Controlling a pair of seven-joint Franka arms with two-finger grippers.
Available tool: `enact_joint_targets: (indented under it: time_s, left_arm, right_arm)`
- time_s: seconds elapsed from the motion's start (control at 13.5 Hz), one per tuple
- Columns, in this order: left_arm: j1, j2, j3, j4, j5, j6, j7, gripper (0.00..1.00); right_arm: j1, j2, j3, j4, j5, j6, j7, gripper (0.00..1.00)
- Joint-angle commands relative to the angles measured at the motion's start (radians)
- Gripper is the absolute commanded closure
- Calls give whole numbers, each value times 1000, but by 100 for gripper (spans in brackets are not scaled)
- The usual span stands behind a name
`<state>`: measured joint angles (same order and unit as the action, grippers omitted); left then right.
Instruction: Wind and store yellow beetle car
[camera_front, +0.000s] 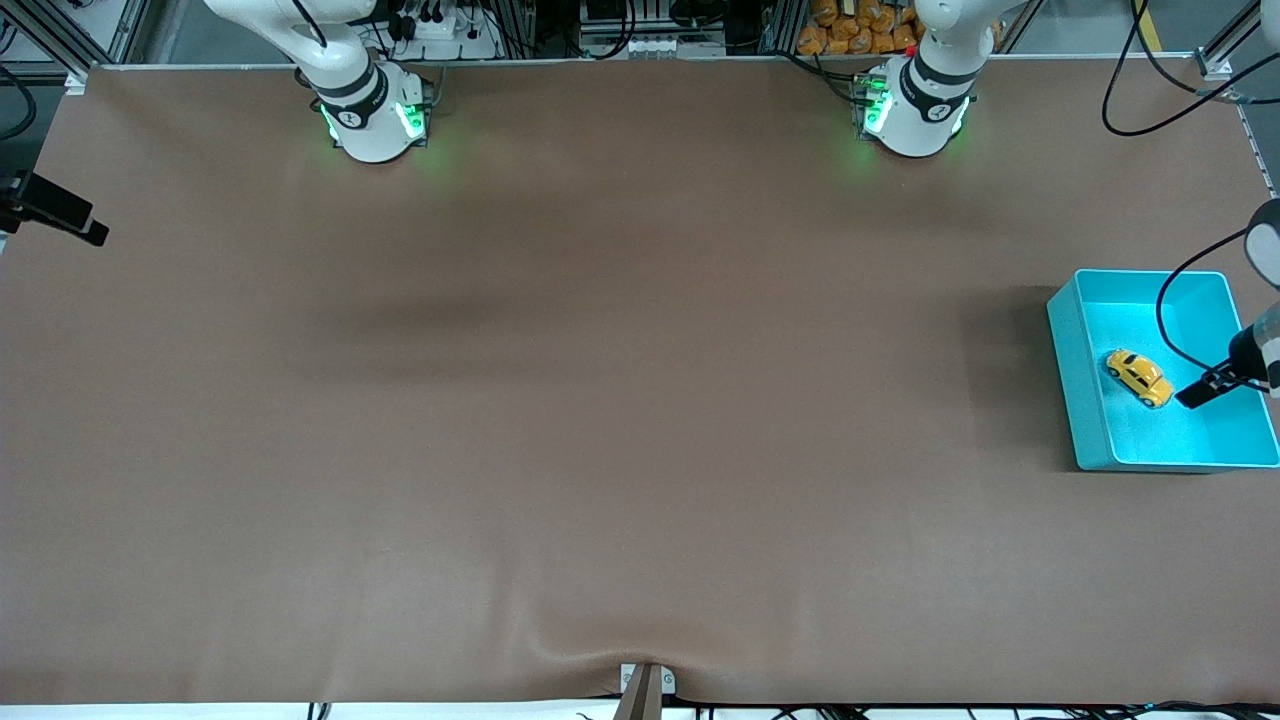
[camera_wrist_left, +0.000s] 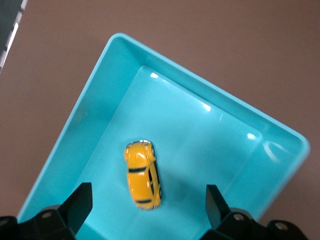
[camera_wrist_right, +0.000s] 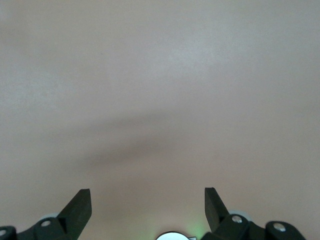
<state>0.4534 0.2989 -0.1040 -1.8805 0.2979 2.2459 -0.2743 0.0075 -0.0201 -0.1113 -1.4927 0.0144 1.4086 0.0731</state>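
1. Yellow beetle car (camera_front: 1139, 377) sat on its wheels on the floor of the turquoise bin (camera_front: 1085, 385), apart from the walls, at the left arm's end of the desk (camera_front: 600, 400).
2. Left claw (camera_wrist_left: 145, 202) hung over the bin well above the car, fingers (camera_wrist_left: 77, 205) spread wide, holding nothing; car lay below them without touching.
3. Right claw (camera_wrist_right: 147, 205) was over bare desk, fingers apart, empty; that arm waited.
4. A black cable (camera_front: 1175, 330) looped over the bin.
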Motion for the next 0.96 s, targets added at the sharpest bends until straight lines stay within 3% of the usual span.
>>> enact_joint_targets:
  time_s: [0.0, 0.15, 0.3, 0.59, 0.89]
  left_arm:
    - [-45, -86, -20, 117, 6, -245, 151, 0]
    - [-50, -106, -90, 257, 3, -455, 216, 0]
    - [-50, -138, -173, 329, -41, -561, 219, 0]
    - [-56, -230, -264, 334, -146, -641, 216, 0]
    - [-185, -265, -261, 385, -149, -707, 198, 0]
  right_arm:
    - [-12, 2, 9, 9, 7, -3, 16, 0]
    - [-12, 2, 9, 9, 7, -5, 16, 0]
    - [-11, 2, 9, 9, 7, -7, 16, 0]
    - [-11, 2, 9, 9, 7, -10, 16, 0]
    - [-12, 2, 9, 9, 6, -10, 16, 0]
